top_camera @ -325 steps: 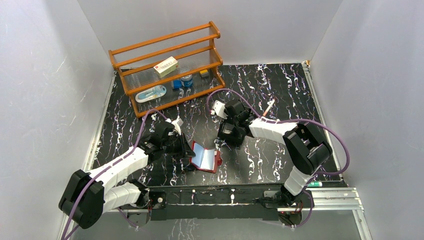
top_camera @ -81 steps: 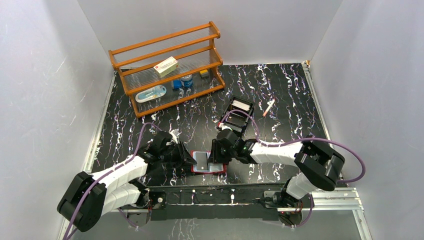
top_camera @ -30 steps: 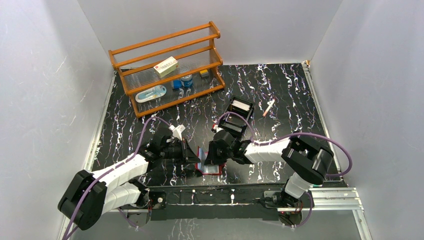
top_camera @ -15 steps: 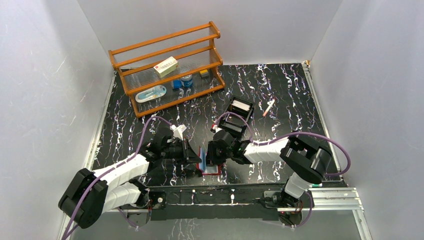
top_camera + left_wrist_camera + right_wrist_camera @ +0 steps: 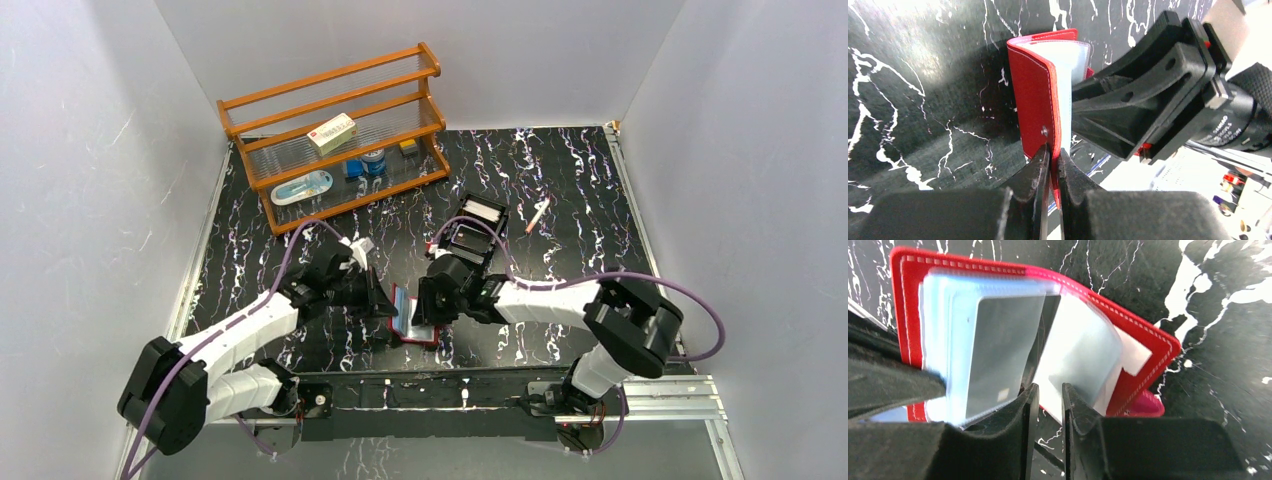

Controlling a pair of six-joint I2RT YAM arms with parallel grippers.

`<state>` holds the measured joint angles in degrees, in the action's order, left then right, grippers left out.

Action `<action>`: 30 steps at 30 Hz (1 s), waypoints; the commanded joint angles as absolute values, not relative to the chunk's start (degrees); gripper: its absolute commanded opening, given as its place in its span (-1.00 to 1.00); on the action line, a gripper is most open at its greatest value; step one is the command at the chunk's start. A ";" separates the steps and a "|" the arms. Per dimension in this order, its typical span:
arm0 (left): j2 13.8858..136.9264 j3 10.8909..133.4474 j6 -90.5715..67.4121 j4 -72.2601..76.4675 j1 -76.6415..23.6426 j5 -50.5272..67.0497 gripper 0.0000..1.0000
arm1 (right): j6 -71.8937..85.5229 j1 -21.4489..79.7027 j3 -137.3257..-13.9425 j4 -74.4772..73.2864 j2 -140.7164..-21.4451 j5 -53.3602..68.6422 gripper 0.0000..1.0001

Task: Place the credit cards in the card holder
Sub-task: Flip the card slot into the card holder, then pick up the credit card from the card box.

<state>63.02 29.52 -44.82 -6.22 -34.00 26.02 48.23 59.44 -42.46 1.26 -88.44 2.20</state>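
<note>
Black marbled table [image 5: 560,180], grey walls. Near edge, centre: the red card holder [image 5: 1034,85] stands half open. My left gripper [image 5: 1050,152] is pinched on its cover. My right gripper [image 5: 1048,390] is at the clear sleeves, fingers a slit apart - I can't tell if they nip anything. 1 credit card [image 5: 993,350] sits in a sleeve. Farther back: black tray [image 5: 462,243] holding a white card [image 5: 484,211], then the wooden rack [image 5: 335,130].

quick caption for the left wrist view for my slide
Left gripper pinching the red card holder by its cover edge, right gripper at the clear sleeves.
</note>
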 commanded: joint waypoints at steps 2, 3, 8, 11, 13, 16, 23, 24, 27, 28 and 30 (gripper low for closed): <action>64.94 39.00 -39.39 -22.61 -34.34 20.18 -1.00 | 45.81 59.85 -47.23 -7.12 -82.30 -4.95 -0.36; 65.71 40.23 -38.91 -24.40 -34.40 19.57 -1.00 | 45.64 59.85 -47.68 -8.48 -81.61 -6.24 -0.35; 69.58 44.79 -37.96 -30.48 -35.75 16.00 -1.00 | 43.88 59.67 -49.04 -11.68 -77.79 -12.31 -0.32; 72.53 47.22 -38.10 -32.44 -37.96 13.77 -1.00 | 41.67 59.27 -48.72 -11.24 -76.00 -14.24 -0.24; 74.62 48.31 -38.40 -32.78 -39.30 12.81 -1.00 | 40.43 58.58 -49.03 -11.32 -75.62 -14.98 -0.19; 76.89 49.22 -39.30 -32.74 -40.84 12.12 -1.00 | 37.23 56.82 -50.21 -11.69 -75.50 -14.58 -0.16; 75.11 46.73 -42.45 -27.01 -41.57 15.09 -1.00 | 26.08 48.34 -55.83 -15.33 -77.23 -14.91 -0.12; 74.50 45.75 -43.11 -25.01 -41.52 16.04 -1.00 | 24.25 47.04 -56.60 -15.53 -77.52 -14.98 -0.12; 72.45 42.20 -45.06 -19.37 -41.53 19.23 -1.00 | 18.40 43.53 -59.04 -15.84 -78.76 -15.67 -0.10; 71.84 41.11 -45.55 -17.65 -41.50 20.33 -1.00 | 16.36 42.40 -59.84 -15.98 -79.39 -15.56 -0.10; 70.69 39.58 -46.17 -15.34 -41.47 21.95 -1.00 | 11.11 40.27 -61.55 -15.43 -81.01 -12.94 -0.10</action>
